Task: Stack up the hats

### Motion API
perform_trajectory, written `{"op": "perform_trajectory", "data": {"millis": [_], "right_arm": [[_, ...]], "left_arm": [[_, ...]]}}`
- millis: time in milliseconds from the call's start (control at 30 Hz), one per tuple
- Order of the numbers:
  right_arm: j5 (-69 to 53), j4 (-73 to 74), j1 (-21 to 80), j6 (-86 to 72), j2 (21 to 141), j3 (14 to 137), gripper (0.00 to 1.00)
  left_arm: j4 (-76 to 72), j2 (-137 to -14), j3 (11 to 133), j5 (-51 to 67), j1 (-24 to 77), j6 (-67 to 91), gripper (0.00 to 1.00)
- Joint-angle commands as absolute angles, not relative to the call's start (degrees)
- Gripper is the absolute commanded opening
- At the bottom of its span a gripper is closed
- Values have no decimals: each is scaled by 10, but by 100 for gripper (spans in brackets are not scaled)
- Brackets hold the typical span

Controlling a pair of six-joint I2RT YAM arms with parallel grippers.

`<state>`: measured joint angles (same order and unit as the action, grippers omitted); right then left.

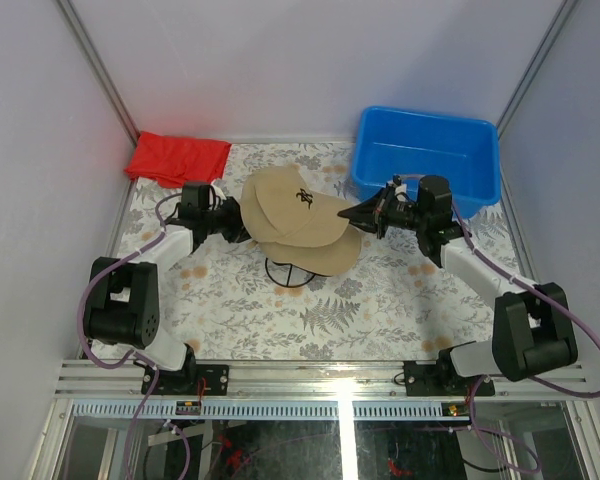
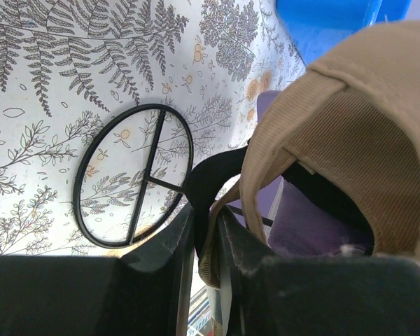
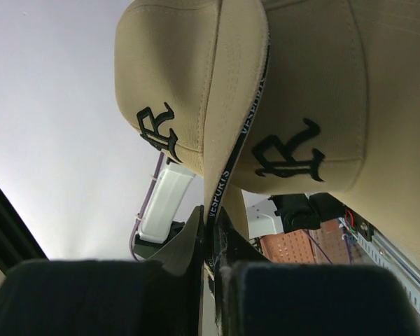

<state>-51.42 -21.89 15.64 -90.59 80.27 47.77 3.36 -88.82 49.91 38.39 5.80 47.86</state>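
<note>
Right gripper (image 3: 208, 222) pinching curved brim of tan cap (image 3: 232, 105), left gripper (image 2: 204, 227) pinching corduroy rear

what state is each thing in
top tan cap, on the stack
lower tan cap, under it
purple cap, nested inside
left fingers, shut on top tan cap's rear
right fingers, shut on its brim
blue bin, empty
red cloth, folded
wire stand, upright under caps

From above, the tan caps (image 1: 298, 215) hide the wire stand (image 1: 288, 270) except its base ring. At your left wrist, the purple cap (image 2: 308, 227) barely peeks out.
</note>
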Motion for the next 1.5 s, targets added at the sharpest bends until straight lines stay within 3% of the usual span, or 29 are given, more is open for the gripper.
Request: {"op": "perform_trajectory", "data": {"millis": [0, 333, 600, 867, 1300, 1467], "right_arm": [[-540, -205, 149, -879, 762, 428, 0], [-577, -105, 73, -782, 718, 355, 0], [-586, -55, 61, -701, 762, 384, 0], [-581, 21, 60, -636, 787, 448, 0], [-575, 32, 62, -632, 786, 449, 0], [-573, 30, 61, -632, 787, 448, 0]], "left_arm": [[31, -894, 484, 372, 59, 470, 15], [30, -898, 478, 372, 59, 470, 14], [37, -884, 474, 377, 55, 482, 13], [-40, -817, 429, 441, -14, 559, 38], [-92, -817, 436, 475, -14, 597, 60], [-54, -833, 455, 464, 5, 566, 63]]}}
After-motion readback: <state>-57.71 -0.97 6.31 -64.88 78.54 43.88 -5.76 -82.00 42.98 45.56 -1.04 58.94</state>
